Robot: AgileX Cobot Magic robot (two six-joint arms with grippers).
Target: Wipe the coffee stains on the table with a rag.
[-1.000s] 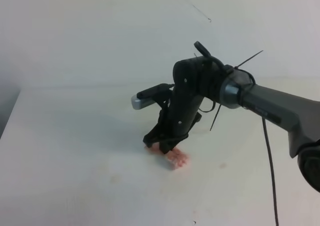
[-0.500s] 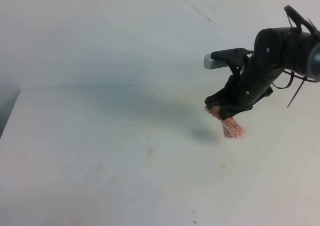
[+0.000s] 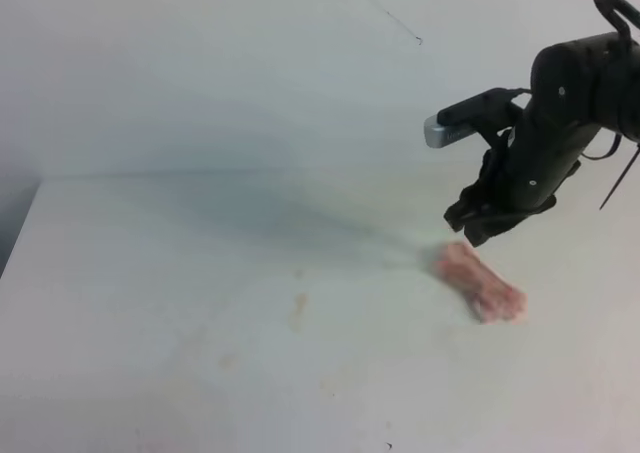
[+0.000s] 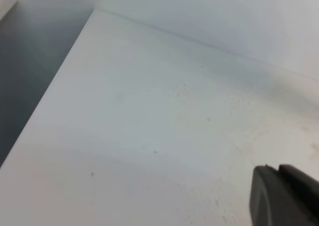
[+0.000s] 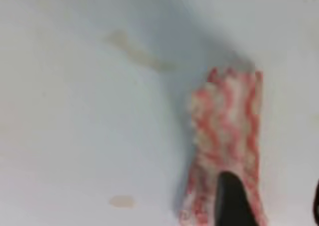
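Note:
The rag (image 3: 481, 281), a pink-red and white wad, lies flat on the white table (image 3: 150, 303) at the right. My right gripper (image 3: 486, 227) hovers just above its far end, open and holding nothing. In the right wrist view the rag (image 5: 227, 136) lies below the spread dark fingertips (image 5: 231, 198) of the right gripper (image 5: 274, 206). The coffee stains show only as faint tan smears (image 3: 297, 311) left of the rag, with a smear (image 5: 139, 54) and a speck (image 5: 122, 201) in the right wrist view. A dark part of my left gripper (image 4: 284, 196) shows over bare table (image 4: 149, 136).
The table's left edge (image 3: 20, 233) drops to a dark floor, which the left wrist view (image 4: 30, 76) also shows. A pale wall (image 3: 200, 73) rises behind the table. Faint tan specks (image 4: 246, 148) dot the surface near the left gripper.
The right gripper lifted the rag from the table's middle, carried it right, and let it go. The rag now lies on the table under the open gripper.

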